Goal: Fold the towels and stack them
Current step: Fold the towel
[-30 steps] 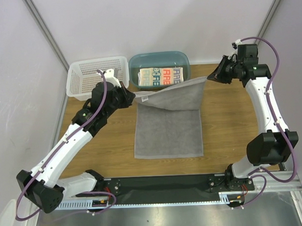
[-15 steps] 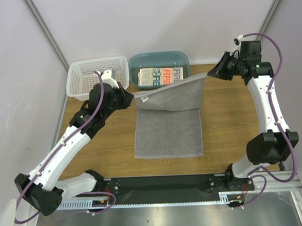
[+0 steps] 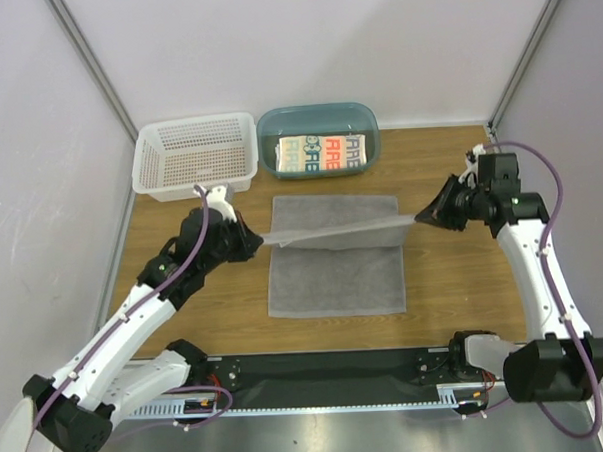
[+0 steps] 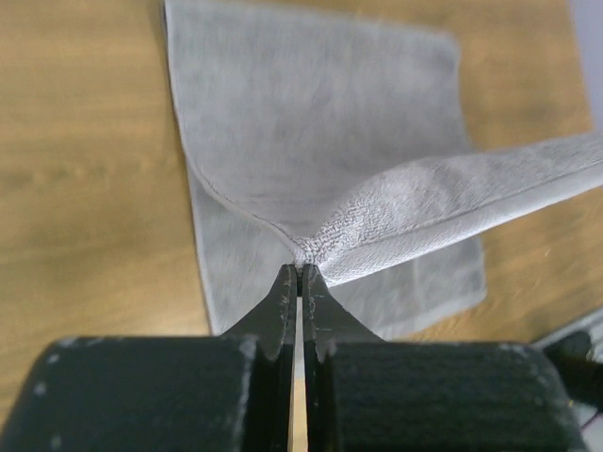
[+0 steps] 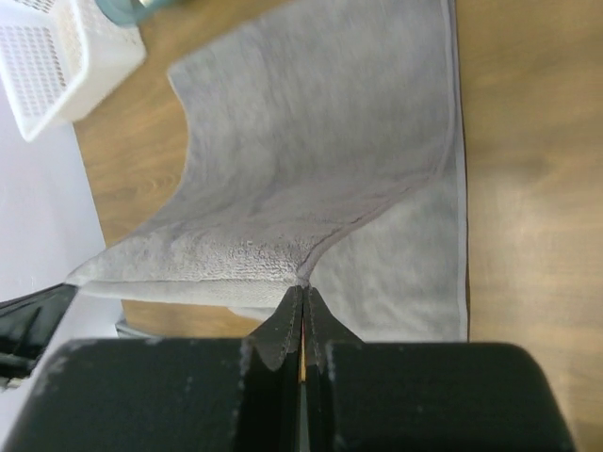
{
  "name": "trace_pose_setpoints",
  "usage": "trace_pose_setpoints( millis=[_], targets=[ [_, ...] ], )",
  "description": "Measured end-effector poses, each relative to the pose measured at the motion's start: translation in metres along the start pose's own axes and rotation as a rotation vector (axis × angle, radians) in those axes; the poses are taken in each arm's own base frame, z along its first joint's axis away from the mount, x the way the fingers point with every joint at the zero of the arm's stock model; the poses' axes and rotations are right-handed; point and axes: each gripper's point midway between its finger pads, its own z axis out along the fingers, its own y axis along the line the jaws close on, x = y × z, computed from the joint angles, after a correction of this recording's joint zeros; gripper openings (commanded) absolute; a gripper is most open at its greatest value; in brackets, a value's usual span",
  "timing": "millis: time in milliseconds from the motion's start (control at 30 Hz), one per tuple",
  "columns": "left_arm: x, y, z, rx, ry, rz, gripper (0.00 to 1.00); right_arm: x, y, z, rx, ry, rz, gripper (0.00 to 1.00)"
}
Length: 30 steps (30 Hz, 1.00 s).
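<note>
Top view: your grey towel lies flat mid-table, w/ one edge lifted into a taut strip across its middle. The left pincer is clamped on the strip's left corner and the right pincer on its right corner, so the towel spans btw the two and the rest of the cloth lies on both sides of the strip. A white printed towel lies folded in the teal tub at the far edge, just beside the white basket; both are apart from either pincer. Left wrist view: the left pincer has its fingers pressed together on the grey towel's corner, right at the tips; the lifted edge runs off to the right and the flat part spreads ahead on the table. Right wrist view: the right pincer is likewise pinched on a corner of the grey towel, w/ the raised edge trailing left and the flat cloth ahead. The basket shows at top left, well apart.
</note>
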Motion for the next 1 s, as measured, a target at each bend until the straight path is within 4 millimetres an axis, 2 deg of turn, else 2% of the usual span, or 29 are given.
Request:
trace_pose_setpoints(
  millis=[167, 433, 633, 767, 1000],
  targets=[
    [0.05, 0.017, -0.003, 0.006, 0.113, -0.017, 0.0, 0.044, -0.023, -0.001, 0.04, 0.07, 0.058, 0.0],
    [0.117, 0.024, -0.009, 0.04, 0.276, -0.059, 0.0, 0.103, -0.064, 0.0, 0.154, 0.186, 0.15, 0.0],
    [0.152, 0.03, -0.014, 0.025, 0.367, -0.067, 0.0, 0.144, -0.09, 0.001, 0.212, 0.256, 0.213, 0.0],
    [0.177, 0.036, -0.017, 0.005, 0.429, -0.069, 0.0, 0.163, -0.101, 0.002, 0.236, 0.293, 0.226, 0.0],
    [0.203, 0.046, -0.019, -0.041, 0.492, -0.067, 0.0, 0.198, -0.122, 0.009, 0.287, 0.378, 0.23, 0.0]
  ],
)
